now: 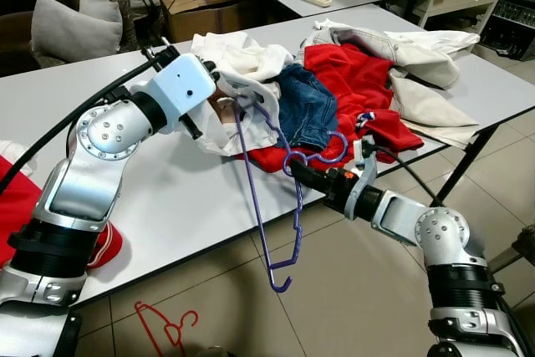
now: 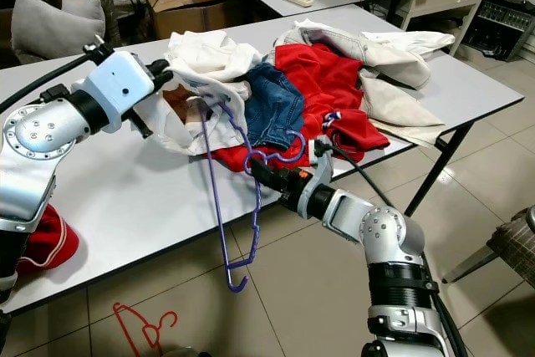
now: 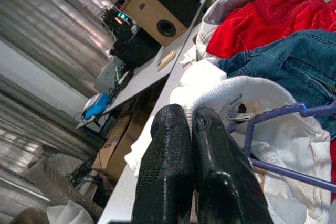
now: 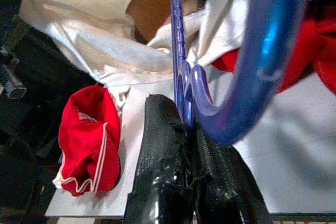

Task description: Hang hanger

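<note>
A purple plastic hanger (image 1: pixel 255 194) hangs tilted off the table's front edge. Its hook is near my right gripper (image 1: pixel 297 170), which is shut on the hanger's neck just below the hook (image 4: pixel 262 51). One hanger arm reaches up into the neck opening of a white garment (image 1: pixel 230 52) held up by my left gripper. My left gripper (image 1: pixel 206 74) is at that opening, its fingers (image 3: pixel 173 156) pressed together on the white collar edge (image 3: pixel 262 98). The hanger's lower end dangles above the floor.
On the grey table (image 1: pixel 167 198) there is a pile with blue jeans (image 1: pixel 305 106), a red shirt (image 1: pixel 351 73) and a cream jacket (image 1: pixel 418 56). A red cloth (image 1: pixel 17 198) lies at the left edge. A red hanger (image 1: pixel 163 323) lies on the floor tiles.
</note>
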Controlling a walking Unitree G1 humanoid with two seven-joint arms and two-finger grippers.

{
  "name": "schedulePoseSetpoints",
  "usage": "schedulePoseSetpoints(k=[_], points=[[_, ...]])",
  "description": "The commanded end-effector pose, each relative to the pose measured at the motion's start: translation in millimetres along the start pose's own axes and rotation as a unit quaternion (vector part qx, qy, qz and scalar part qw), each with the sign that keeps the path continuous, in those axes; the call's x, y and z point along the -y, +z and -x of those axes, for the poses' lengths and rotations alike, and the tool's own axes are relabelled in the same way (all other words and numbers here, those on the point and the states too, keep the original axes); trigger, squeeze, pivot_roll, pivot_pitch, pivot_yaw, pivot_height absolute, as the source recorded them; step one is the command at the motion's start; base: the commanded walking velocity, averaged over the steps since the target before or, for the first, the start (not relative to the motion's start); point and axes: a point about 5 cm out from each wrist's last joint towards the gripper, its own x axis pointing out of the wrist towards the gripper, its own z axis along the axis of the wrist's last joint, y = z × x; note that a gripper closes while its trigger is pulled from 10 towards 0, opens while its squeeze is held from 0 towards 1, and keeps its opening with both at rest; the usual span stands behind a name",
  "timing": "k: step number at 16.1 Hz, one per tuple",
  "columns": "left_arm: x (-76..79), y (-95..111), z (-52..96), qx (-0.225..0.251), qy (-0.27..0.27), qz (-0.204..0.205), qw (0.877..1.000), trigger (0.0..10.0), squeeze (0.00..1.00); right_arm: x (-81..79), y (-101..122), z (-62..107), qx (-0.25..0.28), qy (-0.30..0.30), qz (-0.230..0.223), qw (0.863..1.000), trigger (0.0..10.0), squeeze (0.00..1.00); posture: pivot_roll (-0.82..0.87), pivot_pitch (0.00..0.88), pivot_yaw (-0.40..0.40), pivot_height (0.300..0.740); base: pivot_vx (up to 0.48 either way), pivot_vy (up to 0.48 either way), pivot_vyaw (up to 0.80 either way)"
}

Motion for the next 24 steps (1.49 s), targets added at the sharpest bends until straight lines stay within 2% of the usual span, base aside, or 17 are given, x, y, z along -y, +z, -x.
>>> schedulePoseSetpoints(k=[1,4,5,7,8,11,13,15,16,18,19,22,24], points=[[-2.3,6,2.7,0.016,-0.001,-0.009,1.000,0.0,0.00,-3.8,0,0.0,-0.003,0.010,-0.001,1.000,10.0,0.00,-0.09,0.000,0.014,0.740,0.000,0.000,0.00],[18.7,13,5.3,0.036,-0.088,-0.015,0.995,0.0,0.00,-1.0,11,-8.9,0.013,0.007,-0.012,1.000,10.0,0.00,-0.09,0.000,0.015,0.740,0.000,0.000,0.00],[19.6,12,5.5,0.034,-0.090,-0.016,0.995,0.0,0.00,-1.5,13,-10.3,0.017,0.008,-0.016,1.000,10.0,0.00,-0.09,0.000,0.015,0.740,0.000,0.000,0.00],[22.1,1,10.5,0.000,-0.103,-0.018,0.995,0.0,0.00,1.8,23,-13.7,0.065,-0.012,-0.052,0.996,10.0,0.00,-0.06,0.000,-0.001,0.740,0.000,0.000,0.00],[27.3,-10,17.5,-0.023,-0.131,-0.020,0.991,0.0,0.00,5.8,26,-16.3,0.105,-0.020,-0.089,0.990,10.0,0.00,-0.06,0.000,-0.004,0.740,0.000,0.000,0.00],[42.9,-17,26.6,-0.038,-0.196,-0.001,0.980,0.0,0.00,7.6,27,-25.3,0.147,-0.010,-0.142,0.979,10.0,0.00,-0.04,0.000,-0.006,0.740,0.000,0.000,0.00],[64.5,-20,35.5,-0.051,-0.254,0.033,0.965,0.0,0.00,3.2,29,-45.4,0.200,0.005,-0.204,0.958,10.0,0.00,-0.02,0.000,-0.013,0.740,0.000,0.000,0.00],[72.7,-18,39.3,-0.051,-0.275,0.061,0.958,0.0,0.00,-6.4,34,-58.4,0.235,0.029,-0.248,0.939,10.0,0.00,-0.01,0.000,-0.019,0.740,0.000,0.000,0.00],[76.1,-14,41.2,-0.046,-0.287,0.089,0.953,0.0,0.00,-11.9,36,-64.2,0.243,0.034,-0.241,0.939,10.0,0.00,0.00,0.000,-0.020,0.740,0.000,0.000,0.00],[79.8,-7,44.4,-0.036,-0.312,0.121,0.942,0.0,0.00,-15.9,39,-71.4,0.263,0.026,-0.236,0.935,10.0,0.00,0.00,0.000,-0.023,0.740,0.000,0.000,0.00],[80.6,-1,46.9,-0.030,-0.321,0.152,0.934,0.0,0.00,-17.5,41,-76.5,0.274,0.010,-0.214,0.938,10.0,0.00,0.01,0.000,-0.027,0.740,0.000,0.000,0.00],[80.3,9,49.8,-0.016,-0.335,0.188,0.923,0.0,0.00,-18.8,44,-79.9,0.293,-0.007,-0.203,0.934,10.0,0.00,0.01,0.000,-0.031,0.740,0.000,0.000,0.00],[82.0,19,52.4,-0.002,-0.357,0.222,0.907,0.0,0.00,-20.8,46,-82.1,0.302,-0.011,-0.197,0.933,10.0,0.00,0.01,0.000,-0.035,0.740,0.000,0.000,0.00]])
